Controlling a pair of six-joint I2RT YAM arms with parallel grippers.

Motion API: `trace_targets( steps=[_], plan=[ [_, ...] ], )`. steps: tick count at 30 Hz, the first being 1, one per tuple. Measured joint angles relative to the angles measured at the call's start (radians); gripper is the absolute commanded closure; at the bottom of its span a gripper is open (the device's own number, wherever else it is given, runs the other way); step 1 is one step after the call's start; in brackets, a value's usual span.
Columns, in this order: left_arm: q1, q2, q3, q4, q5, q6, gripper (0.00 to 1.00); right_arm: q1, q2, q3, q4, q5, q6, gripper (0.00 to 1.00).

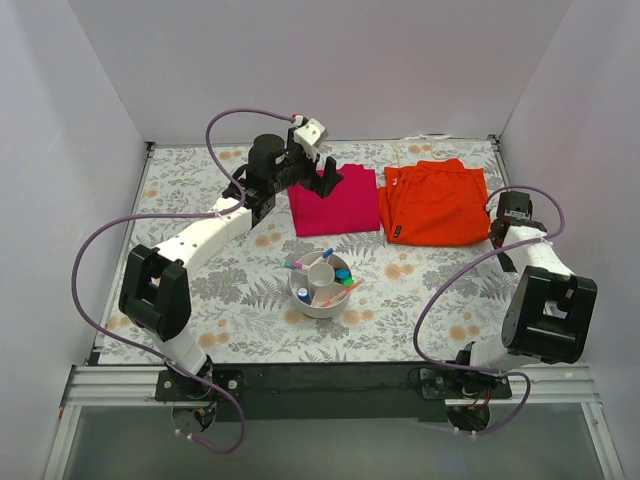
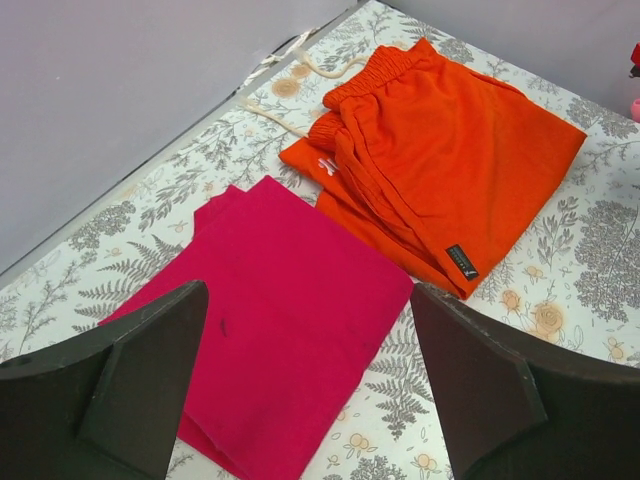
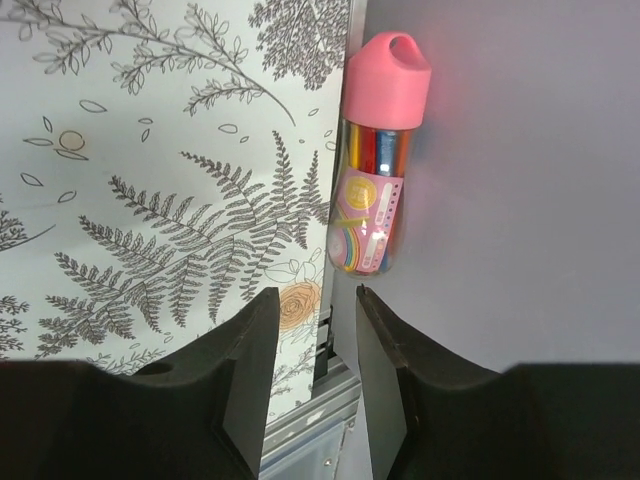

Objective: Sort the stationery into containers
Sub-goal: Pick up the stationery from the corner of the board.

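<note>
The round white organizer (image 1: 318,303) stands mid-table and holds several items: a blue-capped marker (image 1: 325,255), blue and green caps (image 1: 344,277), a thin orange pen (image 1: 352,287) and a grey-blue cylinder (image 1: 302,295). A pink-capped tube (image 3: 372,160) with coloured contents lies against the right wall, just beyond my right gripper (image 3: 315,310), which is open and empty; that gripper sits by the right wall (image 1: 512,205). My left gripper (image 1: 315,172) is open and empty above the magenta cloth (image 2: 280,320), as its wrist view also shows (image 2: 308,295).
A folded magenta cloth (image 1: 333,200) and a folded orange cloth (image 1: 435,203) lie at the back of the floral table. The orange cloth (image 2: 450,150) has a white drawstring. White walls close the left, back and right sides.
</note>
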Motion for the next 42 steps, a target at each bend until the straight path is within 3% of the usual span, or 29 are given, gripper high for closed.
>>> trace_targets(
  steps=[14, 17, 18, 22, 31, 42],
  plan=[
    [0.000, -0.029, -0.042, 0.000, 0.003, -0.006, 0.17, -0.102, 0.011, -0.057, 0.038, 0.050, -0.191, 0.49],
    [0.000, -0.043, -0.060, 0.002, -0.002, -0.007, 0.17, -0.124, 0.001, -0.085, 0.048, 0.046, -0.241, 0.32],
    [0.000, -0.045, -0.064, 0.002, -0.003, -0.008, 0.17, -0.132, -0.001, -0.088, 0.048, 0.036, -0.251, 0.30],
    [0.000, -0.045, -0.065, 0.002, -0.004, -0.008, 0.17, -0.158, 0.002, -0.064, 0.026, -0.021, -0.231, 0.31],
    [0.000, -0.045, -0.065, 0.001, -0.004, -0.008, 0.17, -0.166, 0.154, 0.164, -0.051, -0.146, -0.065, 0.40],
    [0.000, -0.045, -0.065, -0.005, -0.022, -0.005, 0.17, -0.168, 0.312, 0.201, -0.105, -0.140, 0.028, 0.41]
  ],
)
